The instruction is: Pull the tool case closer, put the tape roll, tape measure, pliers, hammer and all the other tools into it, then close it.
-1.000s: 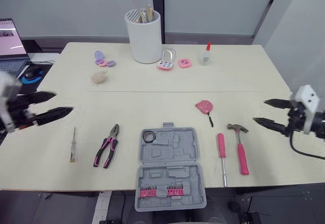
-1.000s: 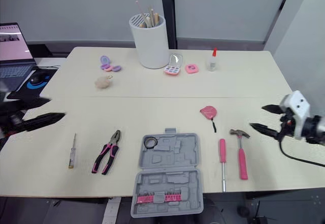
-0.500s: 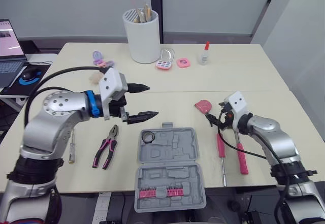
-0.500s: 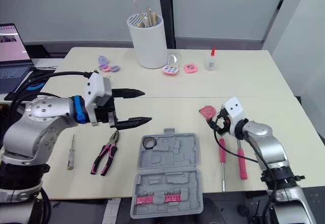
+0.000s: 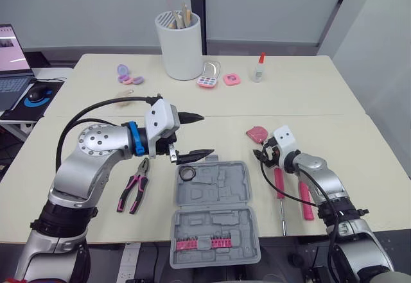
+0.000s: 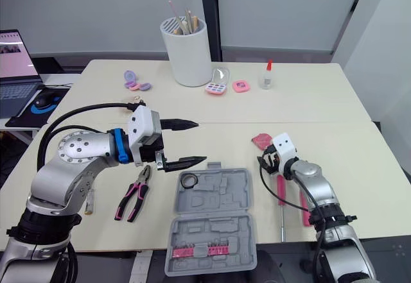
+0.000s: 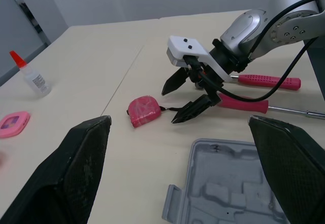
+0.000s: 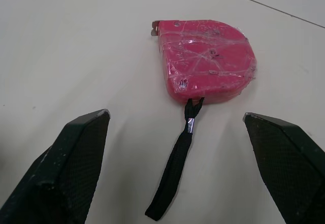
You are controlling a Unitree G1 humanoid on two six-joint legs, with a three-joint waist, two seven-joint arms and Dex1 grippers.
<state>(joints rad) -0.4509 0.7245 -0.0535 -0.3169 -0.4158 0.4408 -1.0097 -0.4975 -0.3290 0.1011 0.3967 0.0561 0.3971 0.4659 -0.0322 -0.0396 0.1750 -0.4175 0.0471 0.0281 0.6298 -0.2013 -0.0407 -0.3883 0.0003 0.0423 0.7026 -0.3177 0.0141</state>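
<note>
Left gripper (image 5: 203, 135): we see the fingers spread wide and holding nothing, left of centre in the head view, hovering high up near the case's upper left corner.
Right gripper (image 7: 169, 107): it's parted too and empty, right of centre, with its tips either side of the black strap (image 8: 179, 155).
Tape measure (image 8: 205, 61): pink, lying flat on the table just ahead of the right fingertips, apart from them.
Tool case (image 5: 225, 196): open at bottom centre; in the left wrist view the frame edge cuts it off.
Tape roll (image 5: 187, 172): lying in the case's upper left pocket.
Pliers (image 5: 135, 185): on the table left of the case, in plain sight.
Hammer (image 5: 307, 206): we only catch the pink handle, because the right arm hides the head.
Pink screwdriver (image 5: 279, 183): it lies beside the hammer, its top under the right gripper.
Thin screwdriver (image 6: 88, 203): only a sliver peeks out beside the left arm.
</note>
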